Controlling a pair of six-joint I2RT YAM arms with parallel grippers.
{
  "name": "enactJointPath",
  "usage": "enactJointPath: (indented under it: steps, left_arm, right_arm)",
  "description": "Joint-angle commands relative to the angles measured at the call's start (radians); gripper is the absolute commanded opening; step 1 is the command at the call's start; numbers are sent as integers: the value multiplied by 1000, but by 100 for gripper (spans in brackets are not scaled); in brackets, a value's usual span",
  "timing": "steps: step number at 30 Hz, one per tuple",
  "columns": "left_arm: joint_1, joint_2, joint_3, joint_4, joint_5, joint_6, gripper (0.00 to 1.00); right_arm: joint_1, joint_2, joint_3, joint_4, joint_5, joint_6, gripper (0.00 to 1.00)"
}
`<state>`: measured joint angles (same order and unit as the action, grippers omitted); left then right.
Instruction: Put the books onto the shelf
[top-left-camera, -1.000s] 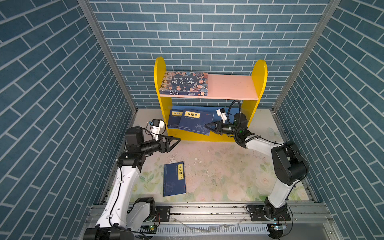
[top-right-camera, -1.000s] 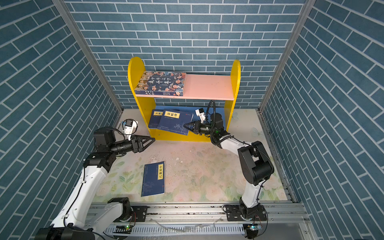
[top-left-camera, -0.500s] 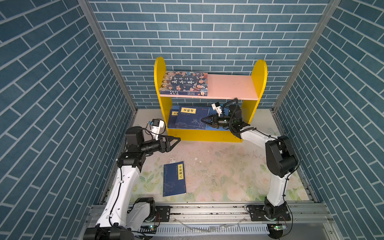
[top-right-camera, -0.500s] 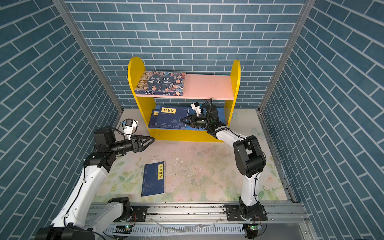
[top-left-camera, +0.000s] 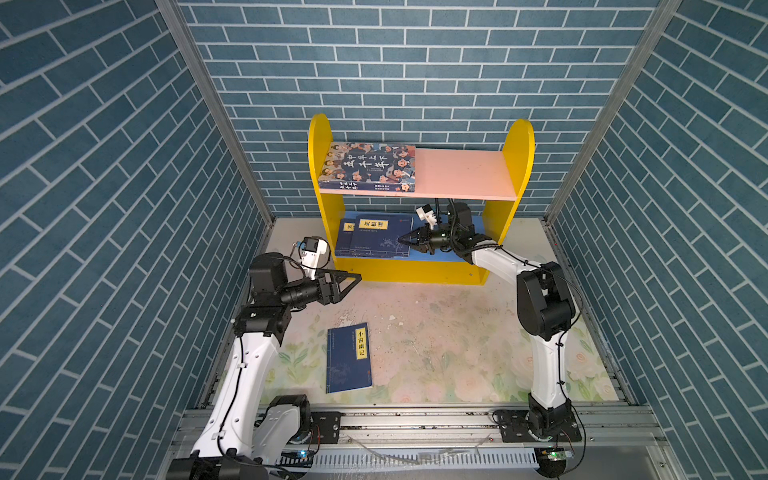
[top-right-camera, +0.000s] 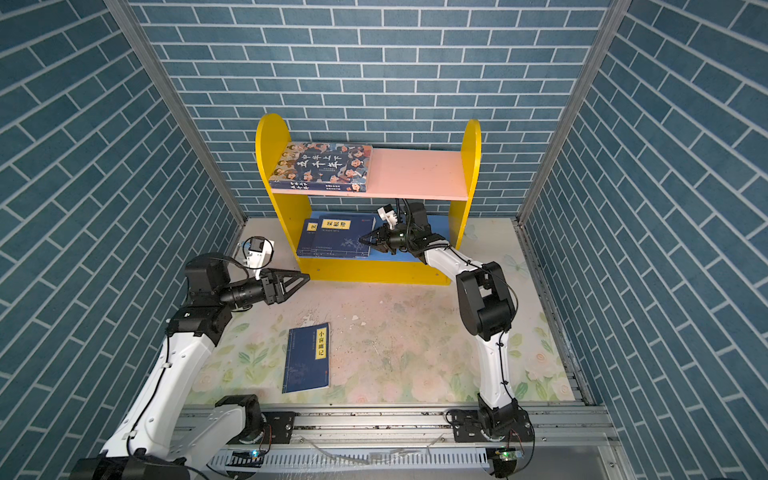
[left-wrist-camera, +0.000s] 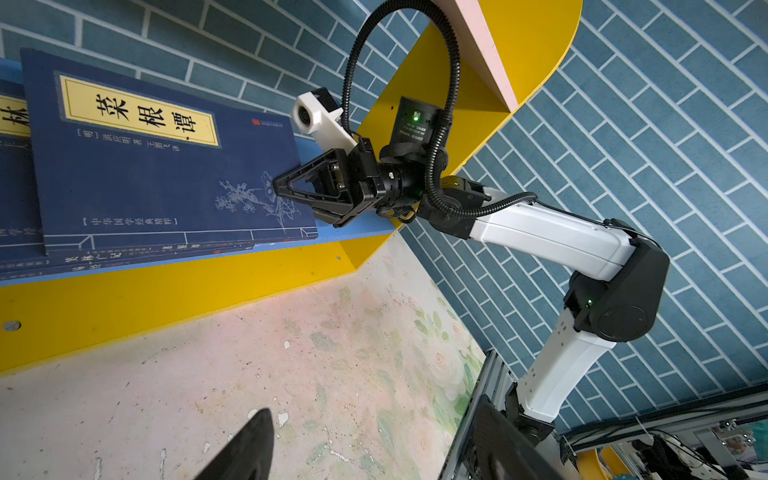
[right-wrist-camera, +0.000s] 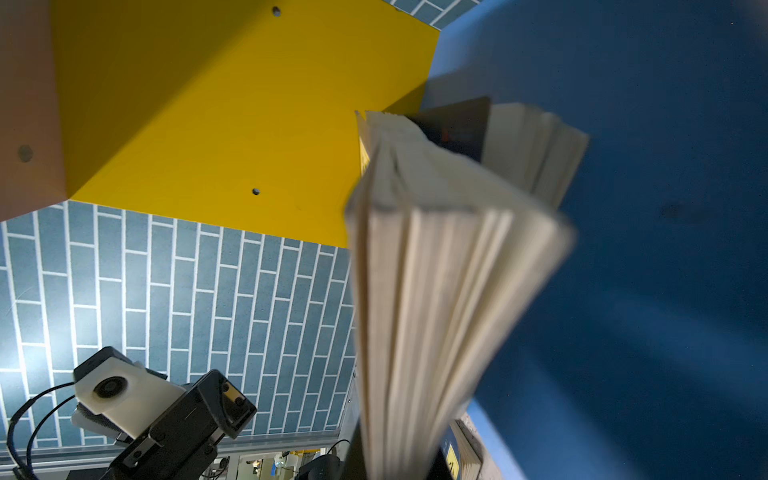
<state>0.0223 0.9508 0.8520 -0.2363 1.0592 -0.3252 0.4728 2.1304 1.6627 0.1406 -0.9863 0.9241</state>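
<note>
Top views, both: the shelf (top-left-camera: 517, 158) stands against the far brick wall, and its pink upper board (top-left-camera: 461, 174) leaves the far edge of the blue lower board (top-right-camera: 395, 256) in view. The cartoon-face book (top-left-camera: 368, 168) lies flat on the left end of the pink board. On the left of the lower board, the top navy book (top-left-camera: 380, 237) covers what lies under it. Only a strip of a second navy book (top-left-camera: 343, 237) shows at its left, so the count is unclear here. The right gripper (top-left-camera: 402, 240) reaches in under the pink board, its jaws closed down on the top book's right edge. A loose navy book (top-left-camera: 349, 358) lies flat on the floral table (top-left-camera: 457, 345), near and left of centre. The left gripper (top-left-camera: 354, 278) hovers by the shelf's left foot, apart from every book.

Left wrist view: its own fingers (left-wrist-camera: 249, 449) are cut off at the frame edge – they stand wide, with nothing between them. Further spines show beneath the top book.

Right wrist view: blurred page edges (right-wrist-camera: 436, 291) fill the middle and block the right gripper itself – its jaws cannot be seen here.
</note>
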Motion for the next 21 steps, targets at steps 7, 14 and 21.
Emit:
enactJointPath:
  steps: [7,14,21]
  left_arm:
    - [8,-16,-9,29,15,-2,78]
    - [8,-13,-11,36,16,-8,78]
    - [8,-12,-15,46,19,-17,78]
  right_arm:
    - [-9,51,97,-25,-27,21,0]
    - [-8,82,125,-51,-22,25,0]
    - [2,111,165,-84,-21,22,0]
